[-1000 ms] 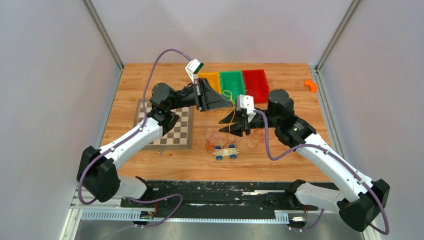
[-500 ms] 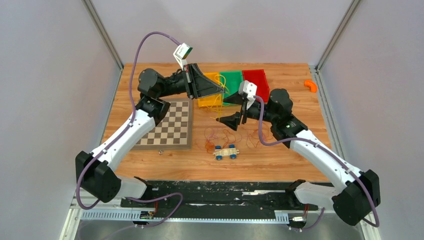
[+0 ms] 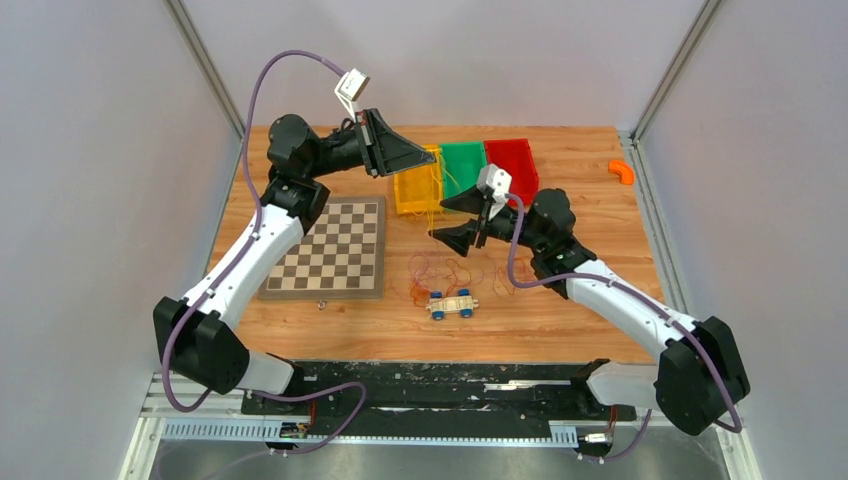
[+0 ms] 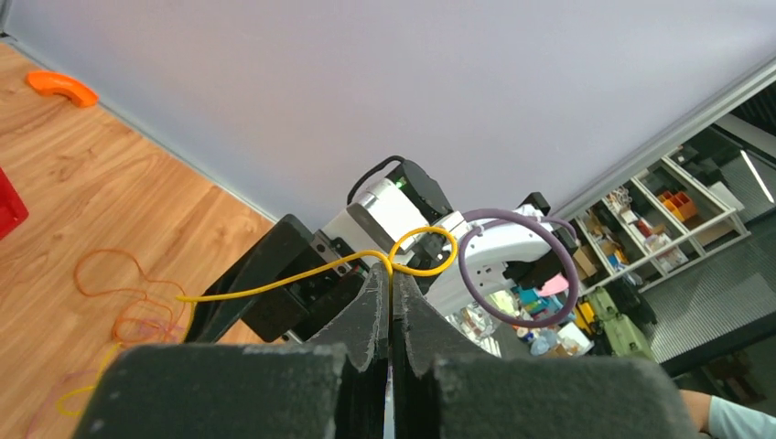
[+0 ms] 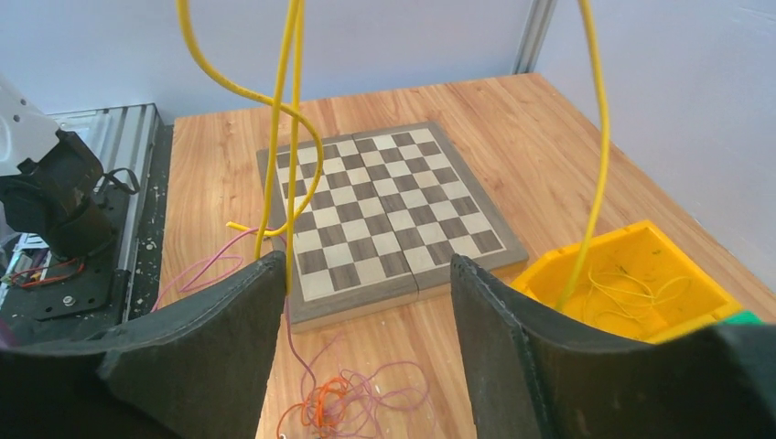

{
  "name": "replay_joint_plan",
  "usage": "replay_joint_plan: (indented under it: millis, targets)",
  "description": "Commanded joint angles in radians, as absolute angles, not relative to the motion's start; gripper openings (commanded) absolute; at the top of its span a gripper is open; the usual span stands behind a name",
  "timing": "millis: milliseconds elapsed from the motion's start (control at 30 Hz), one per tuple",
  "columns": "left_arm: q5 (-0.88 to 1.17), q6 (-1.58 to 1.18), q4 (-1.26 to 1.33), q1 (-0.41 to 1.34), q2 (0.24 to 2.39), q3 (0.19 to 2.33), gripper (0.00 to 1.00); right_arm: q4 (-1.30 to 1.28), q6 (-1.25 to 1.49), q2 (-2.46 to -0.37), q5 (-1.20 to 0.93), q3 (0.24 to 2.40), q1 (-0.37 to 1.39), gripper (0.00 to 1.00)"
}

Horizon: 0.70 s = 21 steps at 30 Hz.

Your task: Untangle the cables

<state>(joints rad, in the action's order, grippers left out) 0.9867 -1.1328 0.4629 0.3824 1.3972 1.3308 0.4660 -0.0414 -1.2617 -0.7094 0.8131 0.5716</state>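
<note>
My left gripper [image 3: 431, 159] is raised above the yellow bin [image 3: 402, 192] and is shut on a thin yellow cable [image 4: 274, 285]. The cable loops just past the fingertips and hangs down [image 3: 437, 196] toward the table. My right gripper [image 3: 441, 222] is open in mid-air below it. In the right wrist view the yellow strands [image 5: 293, 119] hang by the inner edge of its left finger [image 5: 215, 334], and another strand [image 5: 595, 137] drops into the bin [image 5: 641, 234]. A tangle of orange and pinkish-red cables [image 3: 450, 272] lies on the table and also shows in the right wrist view [image 5: 340, 395].
A chessboard [image 3: 330, 250] lies left of the tangle. A small wooden toy car [image 3: 452, 304] sits in front of it. Green [image 3: 463, 166] and red [image 3: 513, 166] bins stand beside the yellow one at the back. An orange curved piece [image 3: 621, 172] lies at the far right.
My left gripper has risen and swung back and left, lifting the yellow cable higher. My right gripper has moved back and slightly down.
</note>
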Motion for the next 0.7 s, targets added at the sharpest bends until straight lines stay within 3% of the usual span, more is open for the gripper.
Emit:
replay_joint_plan:
  millis: [0, 333, 667]
  targets:
    - [0.864, -1.126, 0.640, 0.362, 1.323, 1.421, 0.00, 0.207, -0.095, -1.239, -0.753, 0.772, 0.528, 0.69]
    - [0.857, -1.124, 0.640, 0.362, 1.288, 1.289, 0.00, 0.089, -0.007, -1.084, -0.857, 0.982, 0.424, 0.78]
    - [0.835, -1.102, 0.589, 0.360, 1.298, 1.339, 0.00, 0.053, -0.024, -1.025, -0.843, 0.819, 0.423, 0.79]
